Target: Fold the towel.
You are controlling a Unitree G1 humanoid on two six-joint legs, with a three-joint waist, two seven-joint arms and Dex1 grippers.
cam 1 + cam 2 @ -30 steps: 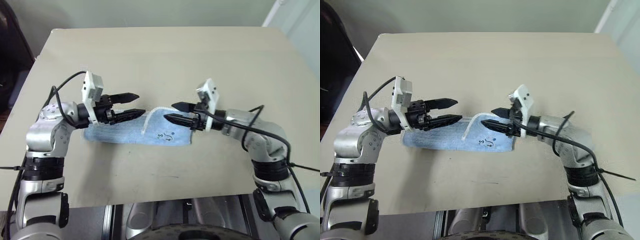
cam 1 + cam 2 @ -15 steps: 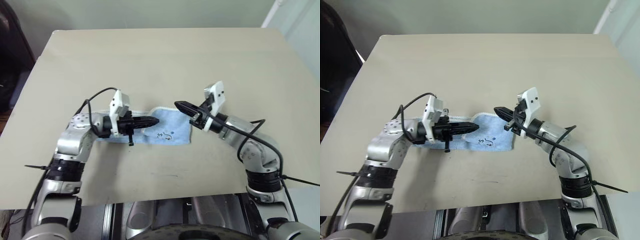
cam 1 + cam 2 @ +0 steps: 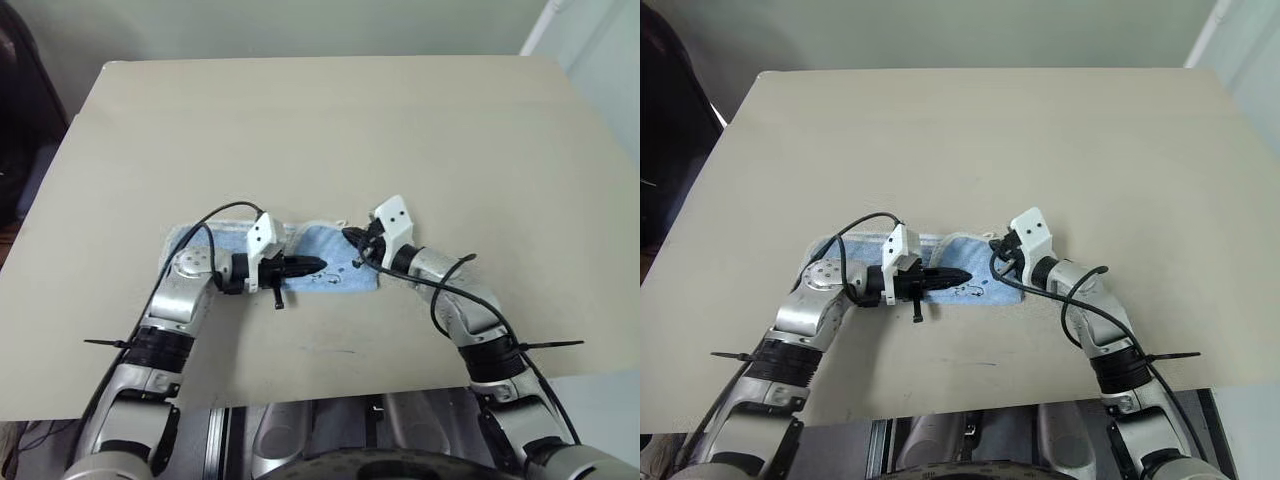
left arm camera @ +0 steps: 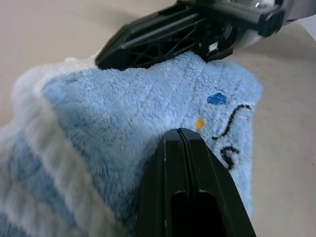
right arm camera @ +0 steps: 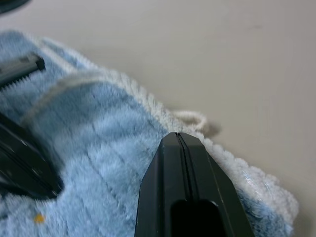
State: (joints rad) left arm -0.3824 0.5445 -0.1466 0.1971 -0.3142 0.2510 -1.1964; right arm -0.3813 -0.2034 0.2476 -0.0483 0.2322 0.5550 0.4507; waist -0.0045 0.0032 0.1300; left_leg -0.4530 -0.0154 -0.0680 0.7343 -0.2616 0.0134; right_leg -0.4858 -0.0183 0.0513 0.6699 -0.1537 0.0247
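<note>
The towel (image 3: 322,243), light blue terry with a white border, lies partly folded on the tan table (image 3: 330,120) near its front. A dark embroidered mark (image 4: 232,123) shows near the towel's right end. My left gripper (image 3: 318,265) is shut and lies low over the towel's middle, pointing right. From the right, my right gripper (image 3: 348,236) is shut with its tip at the towel's far white edge (image 5: 148,98). No cloth shows between either pair of fingers. The two tips are close together, and the right fingers (image 4: 158,34) cross just beyond the left tip. My left arm hides much of the towel's left part.
A small white loop (image 5: 192,118) sticks out at the towel's far edge. The table's front edge (image 3: 330,395) runs just behind my elbows. A dark chair (image 3: 20,100) stands off the table's left side.
Both grippers were open and raised over the towel's ends. They have shut, dropped to the cloth and drawn in toward its middle.
</note>
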